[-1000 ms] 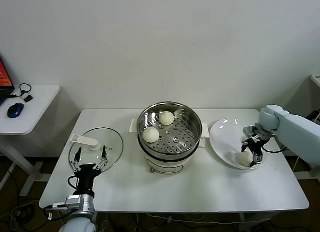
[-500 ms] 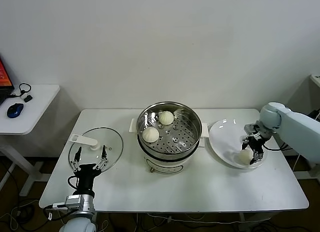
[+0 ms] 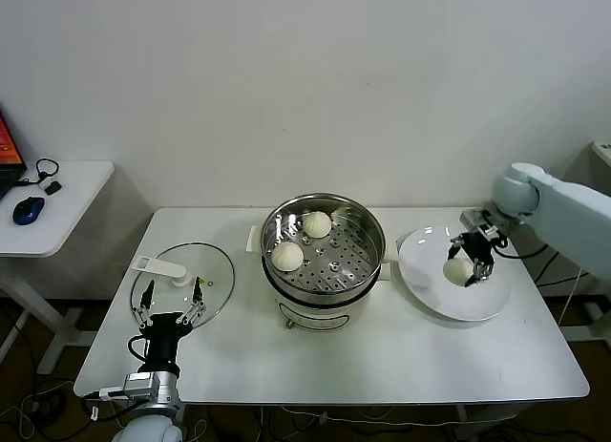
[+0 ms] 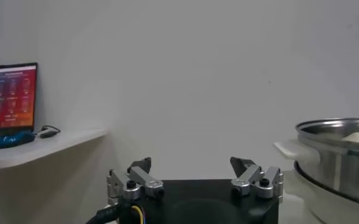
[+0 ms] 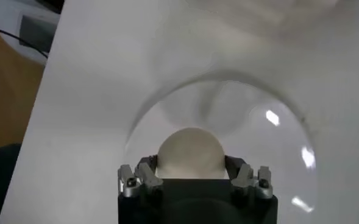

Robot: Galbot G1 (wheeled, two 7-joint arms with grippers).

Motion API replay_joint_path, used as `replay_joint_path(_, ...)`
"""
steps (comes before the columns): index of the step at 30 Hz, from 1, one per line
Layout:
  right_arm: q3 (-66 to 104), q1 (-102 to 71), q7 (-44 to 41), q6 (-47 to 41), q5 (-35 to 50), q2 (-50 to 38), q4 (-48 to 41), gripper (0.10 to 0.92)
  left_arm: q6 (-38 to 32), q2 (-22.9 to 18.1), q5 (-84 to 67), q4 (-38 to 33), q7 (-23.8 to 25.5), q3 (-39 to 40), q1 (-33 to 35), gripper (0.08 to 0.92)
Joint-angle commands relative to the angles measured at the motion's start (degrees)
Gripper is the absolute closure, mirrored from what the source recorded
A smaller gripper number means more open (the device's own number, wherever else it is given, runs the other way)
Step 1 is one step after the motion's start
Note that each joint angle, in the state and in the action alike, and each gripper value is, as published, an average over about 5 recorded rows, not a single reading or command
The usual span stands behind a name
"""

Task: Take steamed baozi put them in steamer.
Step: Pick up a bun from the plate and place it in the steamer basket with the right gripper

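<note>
Baozi (image 3: 287, 257) numbered two on the steamer (image 3: 367, 234) floor at the table's middle, a third (image 3: 457, 269) was clamped in my right hand (image 3: 465, 265) above the plate (image 3: 430, 289), my left hand (image 3: 169, 300) idle, fingers apart.

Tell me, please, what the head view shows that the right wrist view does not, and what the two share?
Only the head view shows the steamer with two buns inside, the glass lid, the left gripper open near the table's front edge, and the side desk. Only the right wrist view shows the right gripper's fingers pressed against the bun's sides. Both show the right gripper holding a bun over the white plate.
</note>
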Motion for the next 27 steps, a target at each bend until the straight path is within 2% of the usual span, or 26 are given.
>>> replay_joint_path(1, -10.9, 23.1, -0.8, 6.8, 3.6, 2.3, 11.0, 0.304, 0.1, 0.0, 0.3, -0.2, 0.0, 0.0, 0.1, 0.177)
replay_joint_path(10, -9.3, 29.3, -1.1, 11.7, 2.5, 9.1, 18.1, 0.304, 0.3, -0.1, 0.6, -0.3, -0.2, -0.1, -0.1, 0.177)
replay_joint_path(17, -5.6, 25.1, -1.1, 10.9, 0.7, 14.9, 21.4, 0.306, 0.7, -0.5, 0.7, -0.4, -0.3, 0.0, -0.6, 0.177)
replay_joint_path(27, -3.1, 16.1, -0.8, 10.5, -5.1, 21.9, 21.2, 0.313, 1.3, -0.9, 1.0, -0.4, -0.4, -0.2, -1.6, 0.177)
